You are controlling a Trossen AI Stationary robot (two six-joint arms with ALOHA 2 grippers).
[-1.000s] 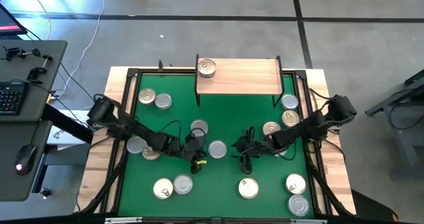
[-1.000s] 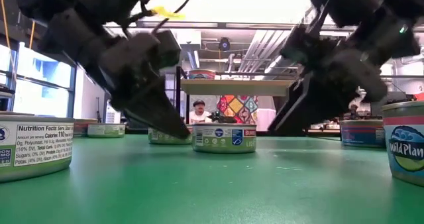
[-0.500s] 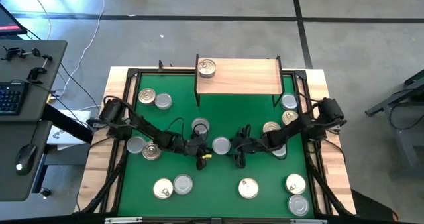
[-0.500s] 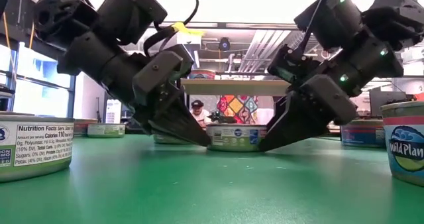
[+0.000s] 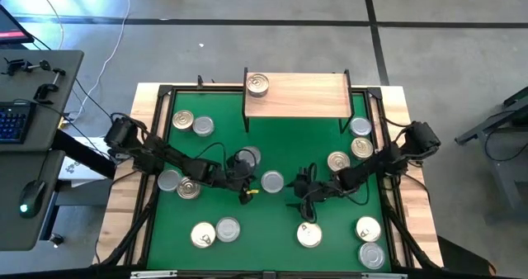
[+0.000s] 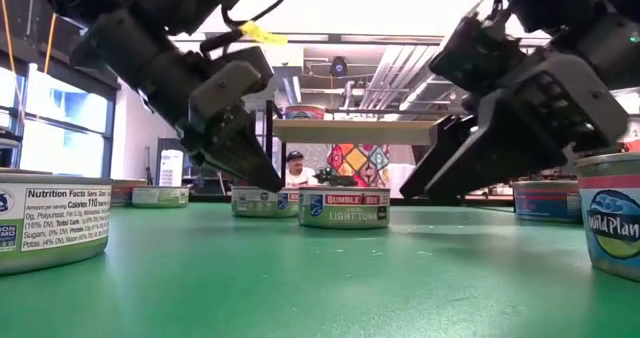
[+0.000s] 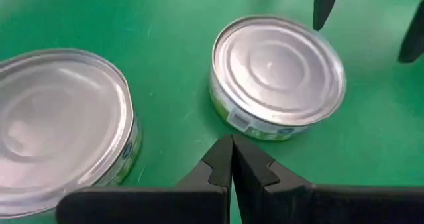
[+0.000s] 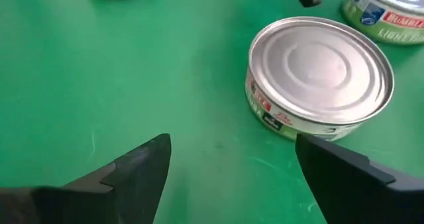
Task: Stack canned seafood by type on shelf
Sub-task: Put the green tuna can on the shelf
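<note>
At the centre of the frame a tin [image 6: 344, 206] sits on the green mat [image 6: 320, 278]. My left gripper [image 6: 262, 175] hangs at upper left, my right gripper [image 6: 425, 185] at upper right.

Both grippers are crowding mat centre: left gripper [image 5: 247, 182] sitting just left of a silver can [image 5: 271, 182], right gripper [image 5: 299, 184] just right, leaving narrow gaps. Another can [image 5: 248, 157] is blocking behind. Green mat [image 5: 264, 229] in front is lying open. Shelf [image 5: 305, 95] is carrying one can [image 5: 257, 84] at its left end.
</note>
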